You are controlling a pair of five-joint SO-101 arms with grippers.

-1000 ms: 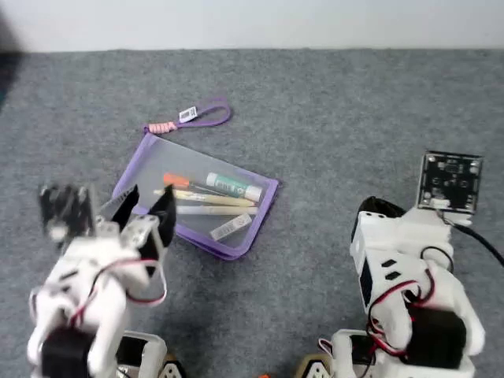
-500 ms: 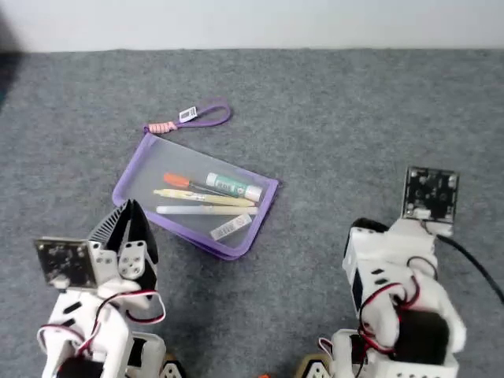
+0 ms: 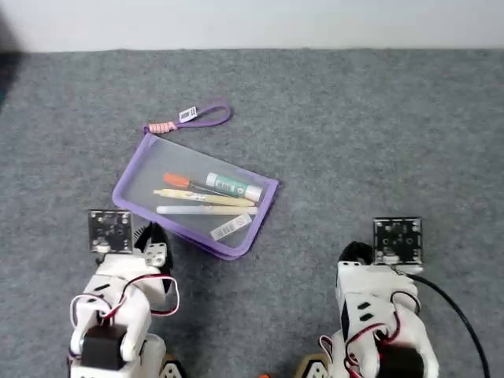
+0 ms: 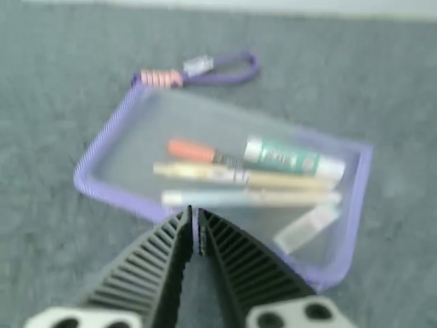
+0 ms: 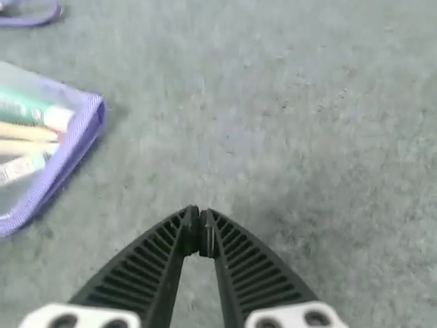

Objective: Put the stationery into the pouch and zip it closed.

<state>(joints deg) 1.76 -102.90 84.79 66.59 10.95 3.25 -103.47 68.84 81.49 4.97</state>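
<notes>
A clear pouch (image 3: 197,197) with purple trim and a purple wrist loop (image 3: 206,115) lies on the grey carpet left of centre. Inside it are an orange-capped pen (image 3: 183,182), a green-labelled glue stick (image 3: 232,187), two pale pens and a small white eraser (image 3: 231,227). My left gripper (image 4: 193,225) is shut, just short of the pouch's near edge (image 4: 136,205), holding nothing. My right gripper (image 5: 199,229) is shut over bare carpet, to the right of the pouch's corner (image 5: 82,130). Both arms sit folded low at the near edge in the high view.
The grey carpet (image 3: 362,134) stretches to a white wall at the back. The left arm's base (image 3: 114,315) and the right arm's base (image 3: 378,315) stand at the near edge.
Both arms have pulled back toward the near edge. The left gripper, open near the pouch a second ago, has shut and withdrawn. The pouch has not moved.
</notes>
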